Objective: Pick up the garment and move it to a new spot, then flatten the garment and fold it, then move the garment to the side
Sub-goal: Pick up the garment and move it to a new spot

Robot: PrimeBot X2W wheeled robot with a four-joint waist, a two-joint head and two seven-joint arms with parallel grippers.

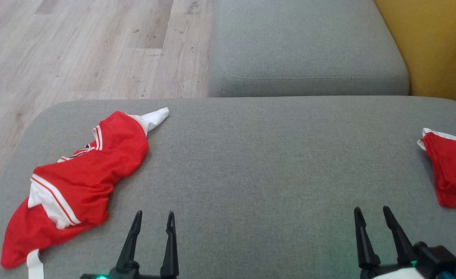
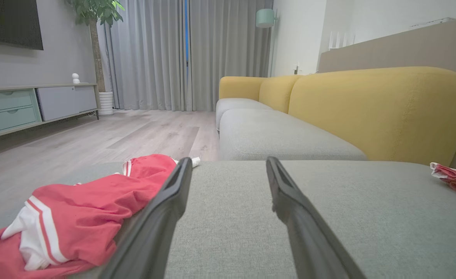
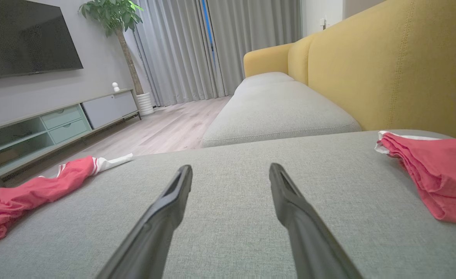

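Currently the crumpled red-and-white garment (image 1: 84,170) lies at the left end of the grey sofa cushion (image 1: 251,162), just beside the left gripper (image 1: 154,214), which like the right gripper (image 1: 372,209) stands wide and empty, with a folded red garment (image 1: 450,170) at the far right.

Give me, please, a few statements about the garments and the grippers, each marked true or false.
1. The crumpled garment lies on the left part of the grey cushion. True.
2. The left gripper holds the crumpled garment. False: it is open and empty, above the cushion beside the garment.
3. The right gripper is open. True.
4. The folded garment lies on the floor. False: it lies on the cushion, at its right edge.
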